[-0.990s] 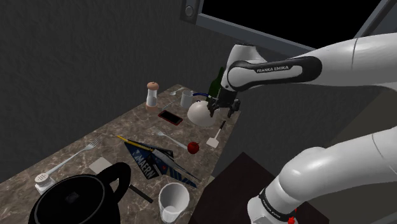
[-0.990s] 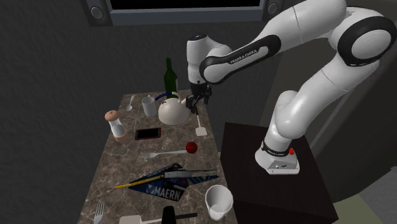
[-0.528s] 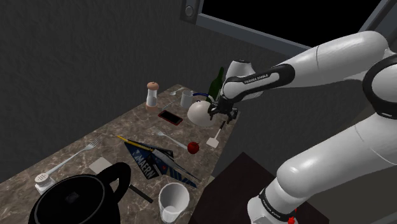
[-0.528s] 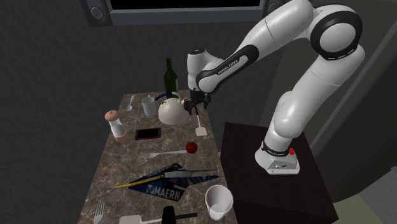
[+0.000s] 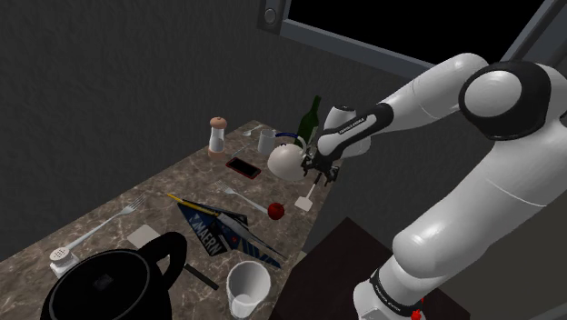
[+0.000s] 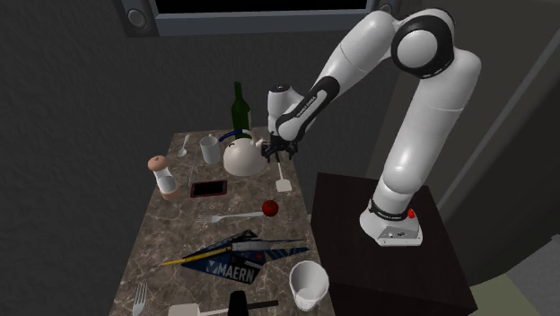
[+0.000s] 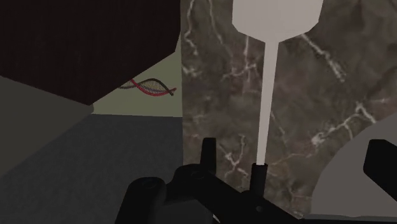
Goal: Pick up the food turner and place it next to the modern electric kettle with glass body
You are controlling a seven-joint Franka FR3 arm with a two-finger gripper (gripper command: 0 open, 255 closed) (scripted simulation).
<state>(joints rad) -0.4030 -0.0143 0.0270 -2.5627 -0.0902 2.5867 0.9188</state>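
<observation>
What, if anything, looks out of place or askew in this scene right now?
A thin red-and-dark twisted strand appears to lie on the floor beside the marble counter, apart from everything else. On the counter, the blue booklet looks splayed open, its pages fanned unevenly rather than lying flat. Nothing looks spilled or broken.

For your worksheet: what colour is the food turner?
The food turner is white; wrist view shows best.

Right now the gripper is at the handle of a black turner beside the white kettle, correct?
No, the turner is white, not black; the second exterior view shows it. The gripper is at its handle, beside the white kettle.
</observation>
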